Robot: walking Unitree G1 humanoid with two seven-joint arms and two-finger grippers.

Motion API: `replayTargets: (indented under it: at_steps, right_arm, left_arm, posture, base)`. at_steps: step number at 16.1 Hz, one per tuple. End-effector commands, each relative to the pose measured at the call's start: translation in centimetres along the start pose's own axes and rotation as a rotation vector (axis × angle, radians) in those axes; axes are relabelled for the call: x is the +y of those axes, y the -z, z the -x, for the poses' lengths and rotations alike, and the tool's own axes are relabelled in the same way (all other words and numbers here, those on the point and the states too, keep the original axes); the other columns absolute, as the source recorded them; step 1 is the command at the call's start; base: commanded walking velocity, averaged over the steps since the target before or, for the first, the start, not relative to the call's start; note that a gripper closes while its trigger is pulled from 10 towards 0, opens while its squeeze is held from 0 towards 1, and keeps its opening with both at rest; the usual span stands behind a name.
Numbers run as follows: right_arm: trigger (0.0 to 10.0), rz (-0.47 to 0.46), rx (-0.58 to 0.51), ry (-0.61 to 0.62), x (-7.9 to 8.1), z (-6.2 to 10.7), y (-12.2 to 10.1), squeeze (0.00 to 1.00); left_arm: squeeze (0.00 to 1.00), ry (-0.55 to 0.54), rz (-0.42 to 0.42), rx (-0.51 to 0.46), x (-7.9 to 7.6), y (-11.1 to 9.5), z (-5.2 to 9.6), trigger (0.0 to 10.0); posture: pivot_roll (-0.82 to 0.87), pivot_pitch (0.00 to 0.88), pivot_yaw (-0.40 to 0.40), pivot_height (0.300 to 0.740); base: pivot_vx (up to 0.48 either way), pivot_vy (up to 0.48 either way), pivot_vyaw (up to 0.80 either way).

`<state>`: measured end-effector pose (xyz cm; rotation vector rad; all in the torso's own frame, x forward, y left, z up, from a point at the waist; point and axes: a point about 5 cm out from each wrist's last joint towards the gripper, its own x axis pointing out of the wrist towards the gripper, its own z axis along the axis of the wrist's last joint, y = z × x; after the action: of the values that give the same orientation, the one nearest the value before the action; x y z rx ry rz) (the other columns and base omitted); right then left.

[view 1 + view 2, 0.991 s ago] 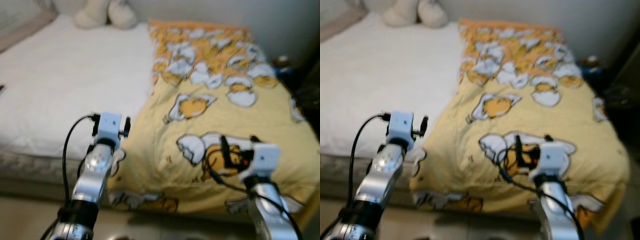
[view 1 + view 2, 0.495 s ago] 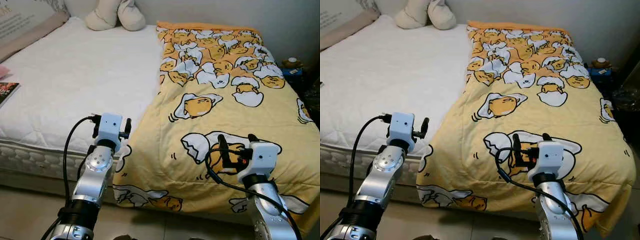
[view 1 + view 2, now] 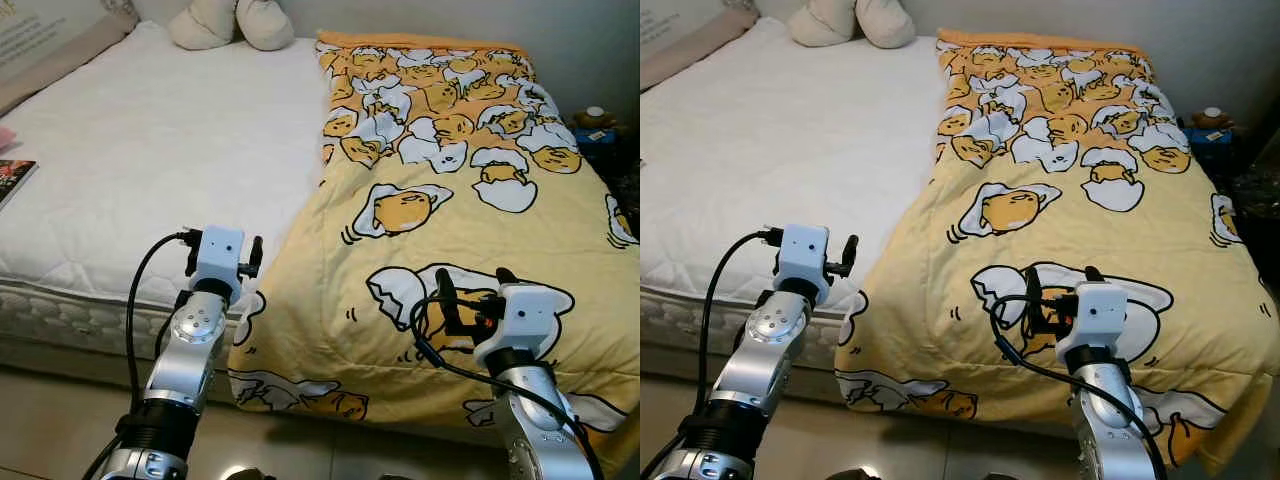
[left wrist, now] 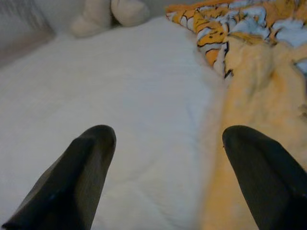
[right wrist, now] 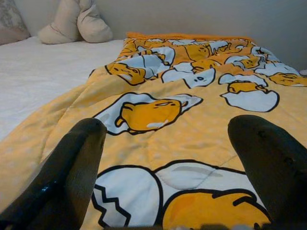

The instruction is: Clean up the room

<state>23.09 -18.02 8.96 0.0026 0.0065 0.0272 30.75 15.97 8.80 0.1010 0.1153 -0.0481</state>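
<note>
Yellow blanket (image 3: 450, 190) with egg pictures covers the right half of the bed (image 3: 140, 150) in front of you. Your left tool (image 4: 163, 177) hangs wide open over the white mattress edge. Your right tool (image 5: 168, 167) hangs wide open over the blanket. Both hold nothing.

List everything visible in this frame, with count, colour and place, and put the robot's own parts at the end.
Mattress: one, white quilted, bare on the robot's left half of the bed.
Blanket: one, yellow with egg cartoon prints, covering the right half of the bed and hanging over its foot.
Plush cushions: two, cream, at the head of the bed.
Pillow: one, beige, along the far left edge.
Book: one, dark cover, at the left edge of the mattress.
Small objects: blue and brown, beside the bed on the right; too small to identify.
Floor: light tile, in front of the bed.
Left claw: open, over the mattress beside the blanket edge.
Right claw: open, over the blanket.
</note>
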Motion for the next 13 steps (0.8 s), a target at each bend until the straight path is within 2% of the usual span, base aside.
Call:
replayTargets:
  at_steps: [1,3,5,7,8,13]
  right_arm:
    - [10.0,-0.011,0.006,-0.002,0.1,0.4,0.2,0.00]
    - [10.0,-0.026,0.017,0.008,0.1,0.5,0.5,0.00]
    - [10.0,-0.037,0.021,0.017,0.2,0.4,0.6,0.00]
    - [10.0,-0.039,0.022,0.018,0.2,0.3,0.6,0.00]
    - [10.0,-0.039,0.019,0.017,0.3,0.3,0.6,0.00]
    - [10.0,-0.036,0.016,0.027,0.3,0.3,0.6,0.00]
  left_arm:
    - [0.00,0.043,0.135,0.062,0.2,1.3,1.3,10.0]
    - [0.00,0.095,0.059,0.039,-0.4,1.1,1.6,10.0]
    - [0.00,0.123,-0.005,-0.030,-1.1,-0.3,1.0,10.0]
    - [0.00,0.143,-0.011,-0.053,-1.3,-1.0,0.7,10.0]
    - [0.00,0.170,-0.007,-0.102,-1.5,-2.1,0.5,10.0]
    - [0.00,0.192,-0.052,-0.134,-1.9,-2.8,0.0,10.0]
  posture:
    - [-0.14,0.000,0.011,0.714]
    - [-0.12,0.000,0.009,0.714]
    - [-0.11,0.000,0.005,0.714]
    - [-0.11,0.000,0.005,0.714]
    - [-0.12,0.000,0.007,0.714]
    - [-0.13,0.000,0.014,0.714]
  base:
    - [0.262,0.386,0.00]
    - [0.000,0.000,0.00]
    - [0.000,0.000,0.00]
    - [0.000,0.000,0.00]
    - [0.480,0.000,0.00]
    - [0.480,0.000,0.00]
